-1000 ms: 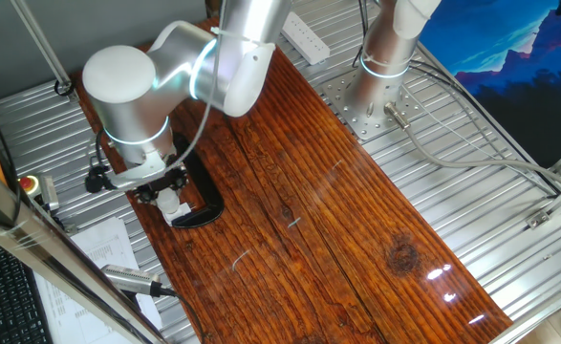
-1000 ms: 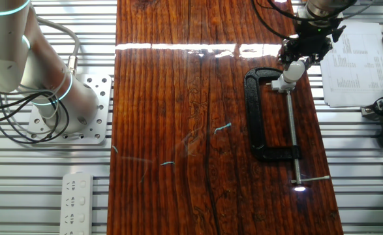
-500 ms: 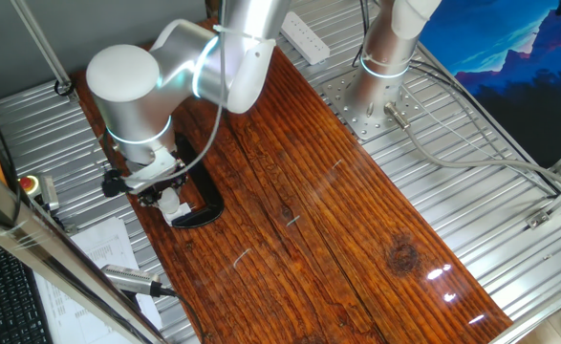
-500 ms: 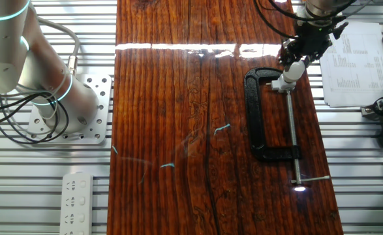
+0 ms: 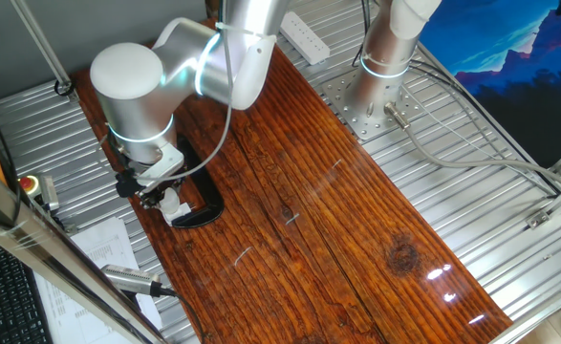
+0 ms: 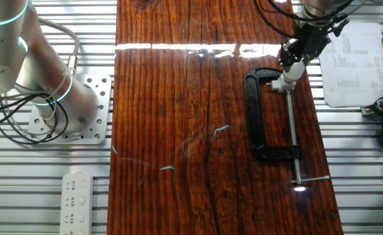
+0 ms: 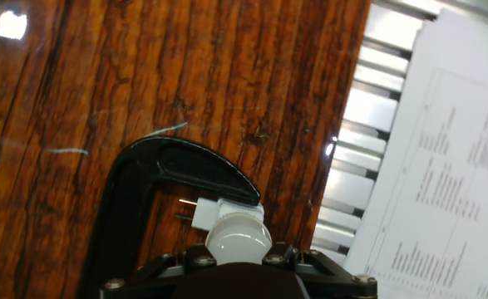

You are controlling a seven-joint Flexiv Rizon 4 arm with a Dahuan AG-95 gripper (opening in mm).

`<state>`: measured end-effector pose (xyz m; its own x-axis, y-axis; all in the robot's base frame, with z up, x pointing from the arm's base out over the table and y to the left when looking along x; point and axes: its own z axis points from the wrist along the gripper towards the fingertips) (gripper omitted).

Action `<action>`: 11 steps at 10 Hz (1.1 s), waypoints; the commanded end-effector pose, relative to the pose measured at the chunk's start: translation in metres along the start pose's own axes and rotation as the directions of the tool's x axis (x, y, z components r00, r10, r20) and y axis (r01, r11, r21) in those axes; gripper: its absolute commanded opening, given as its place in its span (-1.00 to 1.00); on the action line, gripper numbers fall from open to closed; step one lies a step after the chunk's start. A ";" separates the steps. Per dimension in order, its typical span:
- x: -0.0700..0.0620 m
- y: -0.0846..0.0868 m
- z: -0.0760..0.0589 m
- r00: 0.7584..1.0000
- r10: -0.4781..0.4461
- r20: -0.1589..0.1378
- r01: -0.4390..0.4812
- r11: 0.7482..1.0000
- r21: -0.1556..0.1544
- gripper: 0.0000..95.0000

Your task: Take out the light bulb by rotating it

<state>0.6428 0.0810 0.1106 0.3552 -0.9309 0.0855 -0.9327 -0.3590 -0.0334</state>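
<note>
The light bulb [image 7: 239, 237] sits in a white socket block [image 7: 227, 210] held by the black C-clamp [image 6: 259, 117] near the edge of the wooden desk [image 6: 198, 130], beside a printed sheet of paper [image 6: 357, 62]. In the hand view its white dome lies right at the pincer [image 7: 239, 259], between the dark fingers. The pincer [image 6: 300, 52] stands directly over the bulb [image 6: 294, 68] in the fixed views, but whether its fingers are pressing on the bulb or just around it I cannot tell.
</note>
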 end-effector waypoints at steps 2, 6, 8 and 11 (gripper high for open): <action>0.000 -0.001 0.000 0.998 -0.065 0.013 0.065 0.998 -0.005 -0.60; -0.003 -0.001 0.001 0.990 -0.133 0.036 0.133 0.991 -0.007 -0.60; -0.003 -0.001 0.001 0.986 -0.160 0.042 0.161 0.987 -0.014 -0.60; -0.003 -0.001 0.001 0.980 -0.192 0.046 0.193 0.981 -0.019 -0.60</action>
<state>0.6428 0.0838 0.1106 0.5321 -0.8454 0.0456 -0.8463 -0.5327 -0.0004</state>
